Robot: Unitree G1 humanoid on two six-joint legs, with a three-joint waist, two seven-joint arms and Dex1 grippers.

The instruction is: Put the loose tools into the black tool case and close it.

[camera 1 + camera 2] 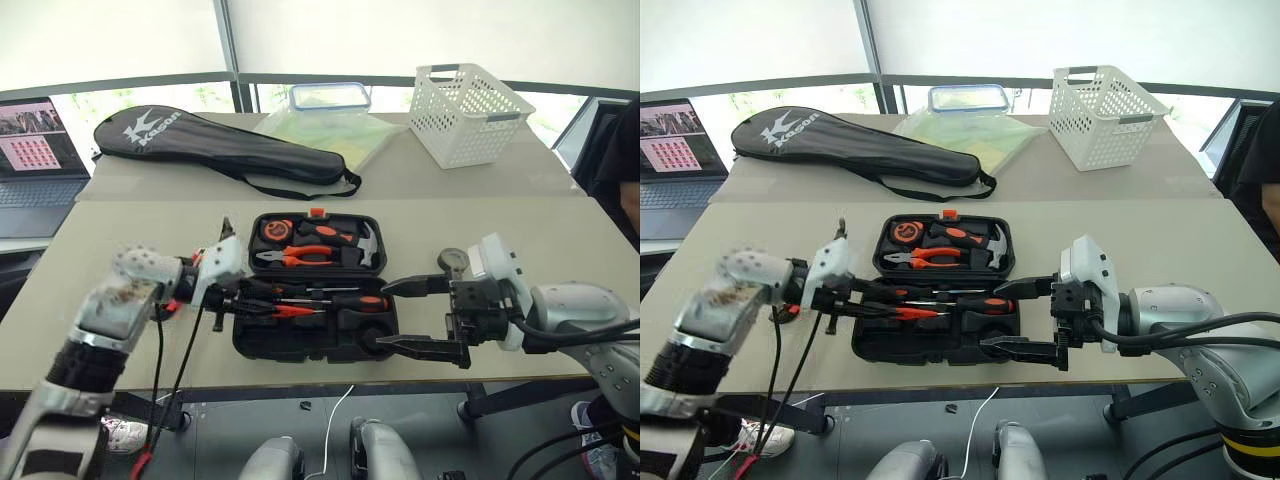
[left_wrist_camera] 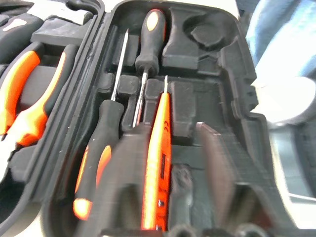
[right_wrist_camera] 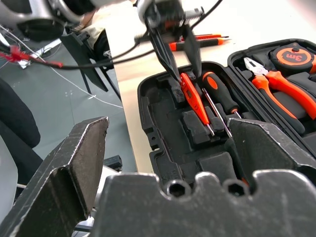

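Left wrist view has two screwdrivers [image 2: 101, 148] and the tester screwdriver [image 2: 159, 158] lying in the black tool case [image 1: 315, 340], lid open. Left hand [image 3: 180, 57] looks nearly closed around the tester, though a firm grip can't be told; right hand [image 1: 415, 315] gapes empty, and orange tools [image 3: 197, 42] wait on the worktop [image 1: 500, 230].

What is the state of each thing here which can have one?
black tool case, open, lying flat
slim orange tester screwdriver, lying in the case
two screwdrivers, lying in the case
right gripper, open, empty
laptop, open, screen lit
white basket, upright
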